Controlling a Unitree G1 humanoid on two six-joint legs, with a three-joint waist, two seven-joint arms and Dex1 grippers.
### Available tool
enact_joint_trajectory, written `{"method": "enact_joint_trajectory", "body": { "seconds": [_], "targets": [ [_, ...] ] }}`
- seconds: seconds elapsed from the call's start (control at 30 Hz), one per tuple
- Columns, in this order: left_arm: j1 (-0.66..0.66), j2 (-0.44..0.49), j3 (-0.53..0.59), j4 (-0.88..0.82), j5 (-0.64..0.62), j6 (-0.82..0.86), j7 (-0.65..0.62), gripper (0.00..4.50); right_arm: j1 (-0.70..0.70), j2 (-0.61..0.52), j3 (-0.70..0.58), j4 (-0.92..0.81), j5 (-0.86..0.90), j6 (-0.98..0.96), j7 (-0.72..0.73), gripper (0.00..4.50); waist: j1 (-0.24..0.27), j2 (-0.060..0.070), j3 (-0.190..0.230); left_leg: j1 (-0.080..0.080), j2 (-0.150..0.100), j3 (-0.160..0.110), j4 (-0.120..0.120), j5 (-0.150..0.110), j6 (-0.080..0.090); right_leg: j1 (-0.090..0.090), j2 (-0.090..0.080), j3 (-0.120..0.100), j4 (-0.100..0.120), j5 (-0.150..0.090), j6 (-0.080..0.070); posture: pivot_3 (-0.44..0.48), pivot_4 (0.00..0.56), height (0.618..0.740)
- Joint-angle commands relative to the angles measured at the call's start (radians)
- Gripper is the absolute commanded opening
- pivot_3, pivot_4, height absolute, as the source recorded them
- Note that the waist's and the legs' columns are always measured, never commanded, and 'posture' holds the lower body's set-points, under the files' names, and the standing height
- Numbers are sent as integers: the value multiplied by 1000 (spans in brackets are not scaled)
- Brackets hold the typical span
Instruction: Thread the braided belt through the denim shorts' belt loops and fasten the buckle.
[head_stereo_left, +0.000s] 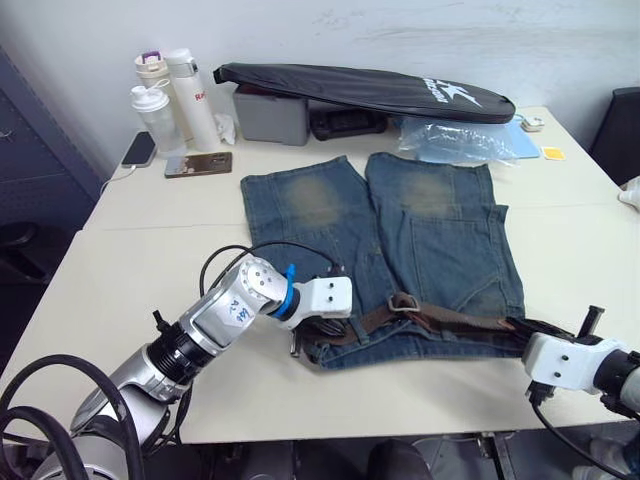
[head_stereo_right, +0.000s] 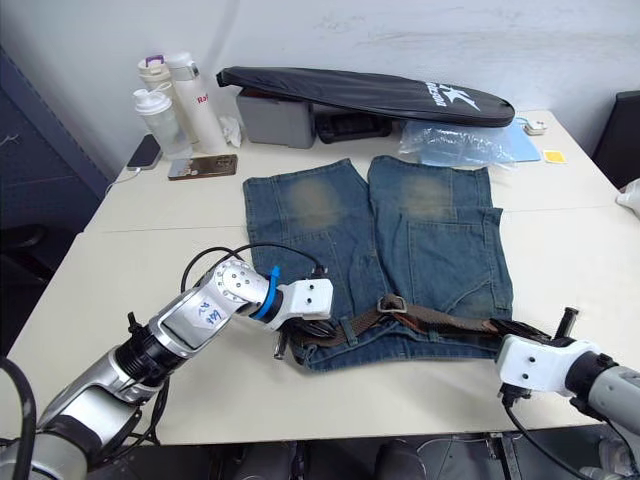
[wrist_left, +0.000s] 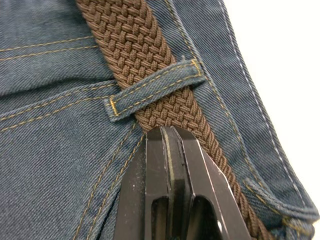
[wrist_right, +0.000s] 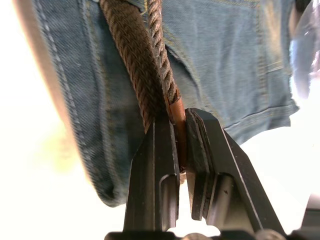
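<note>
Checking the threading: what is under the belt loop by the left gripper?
The braided belt passes under the belt loop, over the denim shorts. The stretch beneath the loop is hidden.

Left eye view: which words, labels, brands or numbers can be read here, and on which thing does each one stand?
No text can be read in full.
"R": the first red letter on the tall white bottle; the rest is too blurred to read.
White logo with a star shape and small lettering on the long black zipped bag: too small to read.
</note>
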Motion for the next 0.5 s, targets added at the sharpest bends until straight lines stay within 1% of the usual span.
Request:
{"method": "enact_joint_trajectory", "body": {
  "seconds": [0.03, 0.13, 0.3, 0.4, 0.5],
  "targets": [
    [52, 59, -116, 40, 38, 50, -100, 47, 47, -36, -141, 120, -52, -93, -42, 0, -1, -1, -1, 0, 0, 0, 0, 0, 0, 0, 0, 0, 0, 0, 0, 0, 150, 645],
    [44, 113, -157, 35, 65, 49, -164, 47, 72, -53, -171, 231, -77, -190, -77, 0, -3, -2, -3, 0, 1, 3, 0, -3, 0, 1, 0, 2, 1, -3, -1, 0, 150, 645],
    [59, 197, -193, 35, 119, 1, -212, 47, 93, -64, -160, 358, -109, -291, -143, 0, -4, -3, -8, 1, 2, 5, 1, -5, -3, 1, 0, 3, 3, -6, -2, 0, 150, 645],
    [77, 206, -180, 44, 131, -20, -197, 47, 98, -60, -141, 392, -106, -329, -164, 0, -6, -4, -10, 2, 2, 5, 1, -6, -4, 1, 0, 5, 5, -10, -4, 0, 150, 645],
    [80, 185, -160, 57, 128, -27, -174, 47, 83, -40, -102, 361, -80, -335, -167, 0, -6, -5, -13, 3, 2, 6, 2, -7, -4, 1, 0, 7, 6, -16, -7, 0, 150, 645]
  ]
}}
